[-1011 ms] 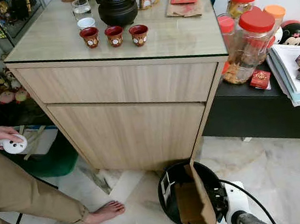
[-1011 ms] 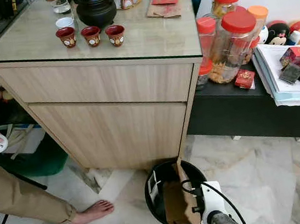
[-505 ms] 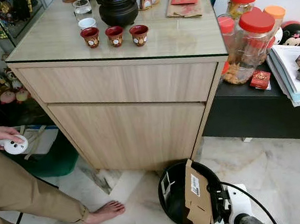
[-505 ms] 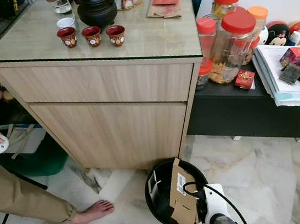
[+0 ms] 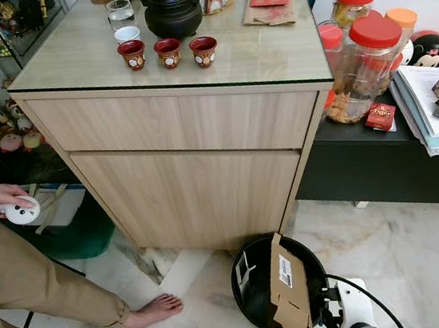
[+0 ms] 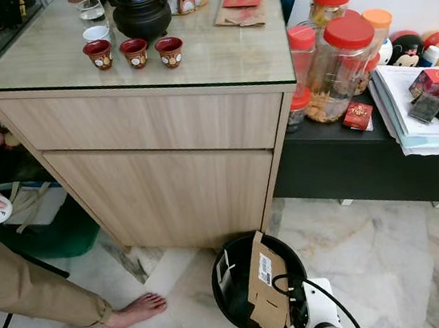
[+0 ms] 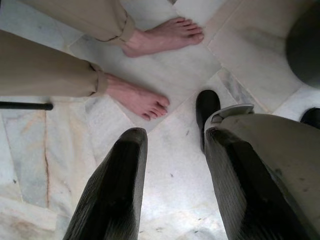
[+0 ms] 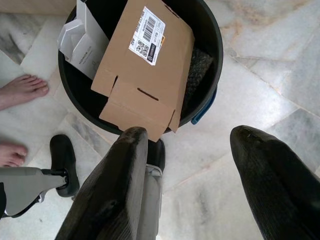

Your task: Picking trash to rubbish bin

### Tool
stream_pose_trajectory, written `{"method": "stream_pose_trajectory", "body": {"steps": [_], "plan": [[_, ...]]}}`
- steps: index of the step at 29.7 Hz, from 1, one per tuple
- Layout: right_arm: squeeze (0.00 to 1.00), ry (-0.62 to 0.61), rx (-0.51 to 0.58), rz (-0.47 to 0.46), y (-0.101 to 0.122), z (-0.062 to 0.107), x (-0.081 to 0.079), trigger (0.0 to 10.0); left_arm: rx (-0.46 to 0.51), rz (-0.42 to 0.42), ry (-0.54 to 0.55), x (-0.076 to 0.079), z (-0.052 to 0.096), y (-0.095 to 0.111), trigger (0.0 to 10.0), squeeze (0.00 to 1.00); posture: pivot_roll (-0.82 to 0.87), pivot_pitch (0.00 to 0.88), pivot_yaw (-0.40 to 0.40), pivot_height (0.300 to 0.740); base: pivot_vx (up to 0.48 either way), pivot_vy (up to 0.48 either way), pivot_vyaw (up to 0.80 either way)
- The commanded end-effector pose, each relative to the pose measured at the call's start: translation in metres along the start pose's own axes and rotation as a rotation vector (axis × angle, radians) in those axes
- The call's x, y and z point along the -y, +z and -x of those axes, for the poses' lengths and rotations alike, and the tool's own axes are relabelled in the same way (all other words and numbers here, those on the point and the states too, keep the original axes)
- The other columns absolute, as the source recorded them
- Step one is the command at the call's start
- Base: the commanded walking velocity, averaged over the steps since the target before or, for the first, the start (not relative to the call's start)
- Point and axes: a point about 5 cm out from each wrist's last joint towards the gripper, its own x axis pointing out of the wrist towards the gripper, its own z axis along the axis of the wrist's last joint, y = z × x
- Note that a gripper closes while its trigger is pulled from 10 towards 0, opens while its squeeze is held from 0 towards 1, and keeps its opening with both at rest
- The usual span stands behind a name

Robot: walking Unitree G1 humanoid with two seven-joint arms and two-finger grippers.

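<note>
A round black rubbish bin [image 5: 238,289] stands on the marble floor in front of the wooden cabinet. A flattened brown cardboard piece [image 8: 150,65] with a barcode label leans inside it, its lower edge hanging over the rim. A white box [image 8: 82,37] and some bubble wrap [image 8: 197,70] lie beside it in the bin. My right gripper [image 8: 189,134] hovers open just above the bin's near rim, holding nothing. Its white wrist [image 5: 351,316] shows at the bottom edge. My left gripper [image 7: 172,135] hangs open over bare floor.
A person sits at my left, bare feet [image 5: 154,310] on the floor near the bin, a hand holding a white controller [image 5: 19,210]. The cabinet [image 5: 186,152] carries a teapot and cups. A low black shelf [image 5: 381,163] with jars and papers stands at the right.
The cardboard stood upright at my right gripper a second ago; it has been let go and has tipped over inside the bin. My right arm has drawn back toward me.
</note>
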Motion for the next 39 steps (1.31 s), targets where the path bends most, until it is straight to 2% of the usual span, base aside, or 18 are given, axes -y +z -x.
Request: {"method": "stream_pose_trajectory", "body": {"steps": [1, 25, 39], "plan": [[0.00, -0.011, -0.032, -0.010, -0.0085, 0.0017, 0.0029, 10.0, -0.047, -0.009, 0.010, -0.0017, 0.0031, -0.0123, 10.0, 0.00, 0.11, 0.193, -0.035, 0.740, 0.000, 0.000, 0.00], [0.00, -0.020, -0.019, -0.038, -0.0061, 0.0013, 0.0030, 10.0, -0.049, -0.034, 0.039, -0.0049, 0.0024, -0.0108, 10.0, 0.00, 0.10, 0.205, -0.033, 0.740, 0.000, 0.000, 0.00], [0.00, -0.021, -0.024, -0.039, -0.0087, 0.0018, 0.0028, 10.0, -0.051, -0.007, 0.044, -0.0057, 0.0030, -0.0125, 10.0, 0.00, 0.10, 0.199, -0.031, 0.740, 0.000, 0.000, 0.00]]}}
